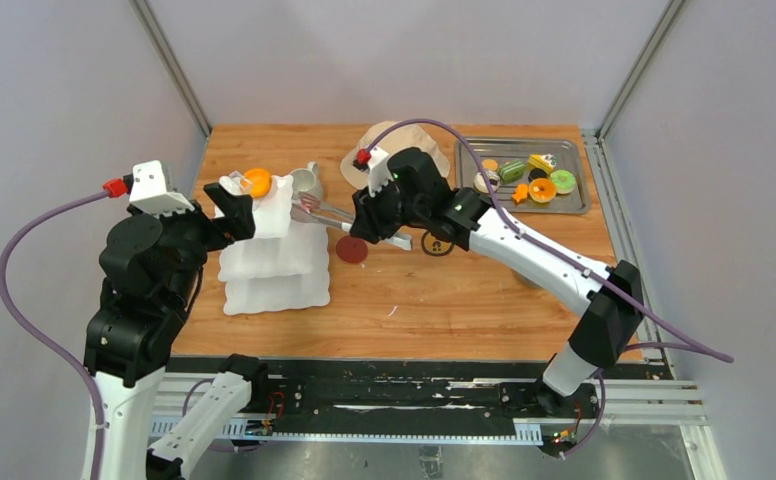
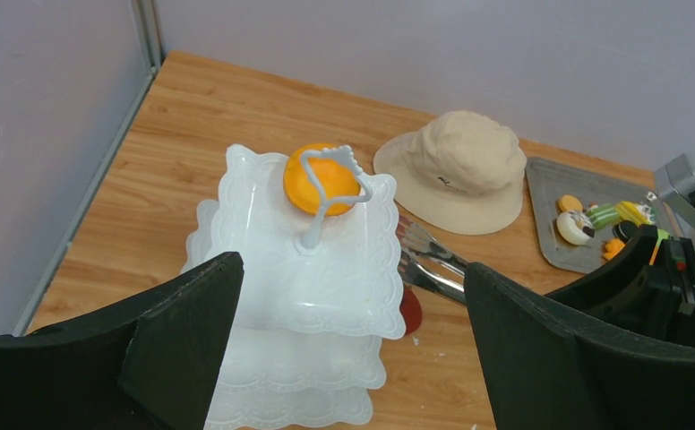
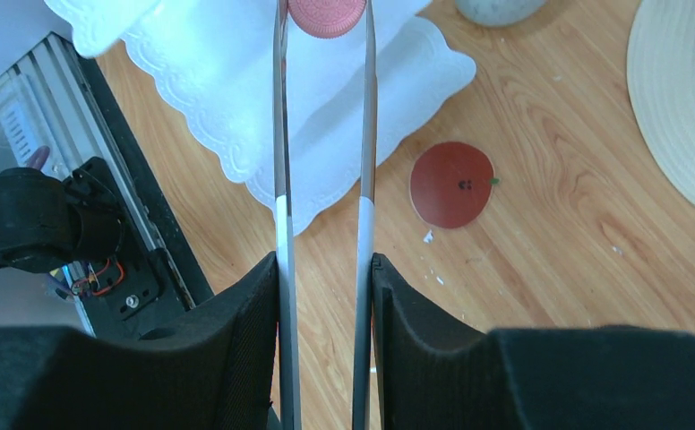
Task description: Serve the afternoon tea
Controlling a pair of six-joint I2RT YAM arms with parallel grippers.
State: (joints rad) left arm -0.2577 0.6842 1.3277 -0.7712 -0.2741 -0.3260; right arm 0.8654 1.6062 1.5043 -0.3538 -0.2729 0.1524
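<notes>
At far left: left claw (image 2: 351, 269), fingers spread wide, holding nothing. It hovers just before the stand (image 1: 272, 262), level with the top tier.

Stand: white, three tiers, upright on the table's left half.

Top tier: one orange pastry (image 2: 320, 179), against the loop handle.

Next right: tongs (image 3: 281, 179), tips closed on a pink pastry (image 3: 326, 12). The pastry hangs over the stand's right side at the tongs' far end, well ahead of the right claw.

On bare wood: red disc (image 3: 451, 184), just beside the stand.

Right claw (image 3: 324, 305): clamped on the tongs' two arms, pinching them together.

Step in hand, as judged: setting the pink pastry on a tier. To do it well, carry the tips over a flat part, lower them close, ease the pinch slowly, and keep clear of the handle.

Far right: tray (image 1: 569, 150), holding more pastries.
</notes>
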